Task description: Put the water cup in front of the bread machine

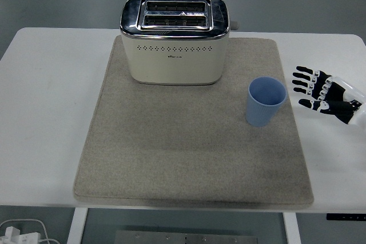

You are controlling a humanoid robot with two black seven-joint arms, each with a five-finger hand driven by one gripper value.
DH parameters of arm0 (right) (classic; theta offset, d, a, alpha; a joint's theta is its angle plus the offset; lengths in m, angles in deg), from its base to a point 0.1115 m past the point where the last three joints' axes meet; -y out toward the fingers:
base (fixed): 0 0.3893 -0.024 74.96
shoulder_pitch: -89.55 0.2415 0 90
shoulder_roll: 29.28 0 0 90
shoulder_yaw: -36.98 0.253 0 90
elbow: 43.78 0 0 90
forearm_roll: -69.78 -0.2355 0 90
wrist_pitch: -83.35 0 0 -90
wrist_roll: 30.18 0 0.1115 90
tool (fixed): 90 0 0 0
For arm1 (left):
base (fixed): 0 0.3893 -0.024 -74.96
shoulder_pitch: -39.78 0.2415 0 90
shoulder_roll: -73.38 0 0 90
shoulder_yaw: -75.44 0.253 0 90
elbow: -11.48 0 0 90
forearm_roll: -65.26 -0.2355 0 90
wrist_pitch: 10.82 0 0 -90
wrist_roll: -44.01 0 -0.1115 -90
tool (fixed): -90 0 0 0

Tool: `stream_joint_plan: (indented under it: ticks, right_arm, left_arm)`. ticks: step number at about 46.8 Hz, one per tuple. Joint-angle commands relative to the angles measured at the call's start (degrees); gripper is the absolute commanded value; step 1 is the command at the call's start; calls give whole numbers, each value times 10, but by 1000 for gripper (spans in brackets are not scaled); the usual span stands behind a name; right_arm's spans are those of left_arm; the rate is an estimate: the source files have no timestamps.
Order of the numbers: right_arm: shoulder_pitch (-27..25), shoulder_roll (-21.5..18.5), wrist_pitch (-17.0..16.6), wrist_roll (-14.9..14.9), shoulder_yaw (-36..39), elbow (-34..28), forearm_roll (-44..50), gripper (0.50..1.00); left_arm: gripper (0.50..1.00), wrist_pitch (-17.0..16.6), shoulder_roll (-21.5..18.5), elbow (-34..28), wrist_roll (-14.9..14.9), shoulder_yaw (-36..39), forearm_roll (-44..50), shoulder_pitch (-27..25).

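A light blue water cup (265, 102) stands upright and empty on the right part of a grey mat (189, 141), to the front right of a cream and chrome toaster (174, 39) at the mat's back. My right hand (314, 90) is at the right edge, just right of the mat and a short way from the cup. Its fingers are spread and hold nothing. The left arm is out of view.
The white table (46, 95) carries the mat in its middle. A white cable and plug (17, 234) lie on the floor below the table's front left corner.
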State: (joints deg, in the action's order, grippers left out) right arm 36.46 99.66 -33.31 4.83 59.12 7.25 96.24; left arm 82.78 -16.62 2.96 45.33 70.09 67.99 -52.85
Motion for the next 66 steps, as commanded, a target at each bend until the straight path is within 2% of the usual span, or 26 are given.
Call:
stream_joint_plan:
  ticks: [1,11,17,27,34,53,66]
  right_arm:
    - [-6,3,1,0,0,0,0,928]
    - [-15,5,11,0,2,2,0,928]
    - [-26,6,31,0,2,6,0,928]
    - [-44,6,74,0,2,47,0,928]
    - [-52,8,89,0,2,70,0,928]
    - [-56,22,94,0,1,105,1,928]
    - [-52,18,122,0,1,115,4,928]
  left_arm:
    - [1000,-1,0,0,0,0,0,0]
    - [1000,0,0,0,0,1,0,0]
    - [1000,-1,0,0,0,0,0,0]
    - [1000,-1,0,-1,0,1,0,0]
    - [1000,0,0,-1,0,1,0,0]
    - [1000,-1,0,1,0,2,0,0]
    - [1000,-1,0,1,0,3,0,0]
